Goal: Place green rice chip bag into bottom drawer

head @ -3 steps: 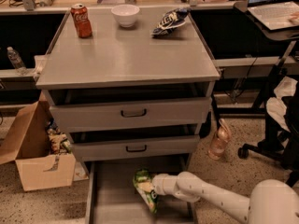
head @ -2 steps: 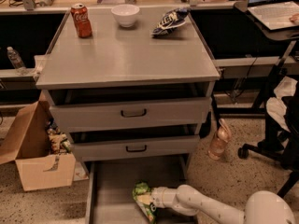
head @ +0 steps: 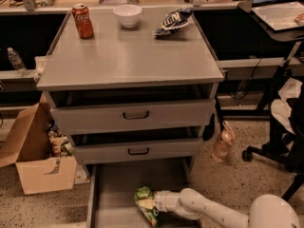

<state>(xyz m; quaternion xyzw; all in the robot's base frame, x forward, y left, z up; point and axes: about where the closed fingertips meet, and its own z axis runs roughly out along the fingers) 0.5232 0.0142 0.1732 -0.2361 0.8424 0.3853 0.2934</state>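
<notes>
The green rice chip bag [head: 145, 203] lies low in the open bottom drawer [head: 114, 189], near the middle of its grey floor, touching or just above it. My gripper [head: 154, 205] reaches in from the lower right on a white arm and sits against the bag's right end, opening to let it go. The bag covers the fingers.
On the cabinet top stand a red cola can [head: 83, 20], a white bowl [head: 127, 15] and a dark blue-and-white snack bag [head: 172, 22]. Two upper drawers stand slightly open. A cardboard box [head: 35, 158] is at the left, a bottle [head: 222, 144] and office chair [head: 285, 127] at the right.
The arm has lowered and drawn toward the drawer's front, carrying the green bag down and nearer the drawer floor.
</notes>
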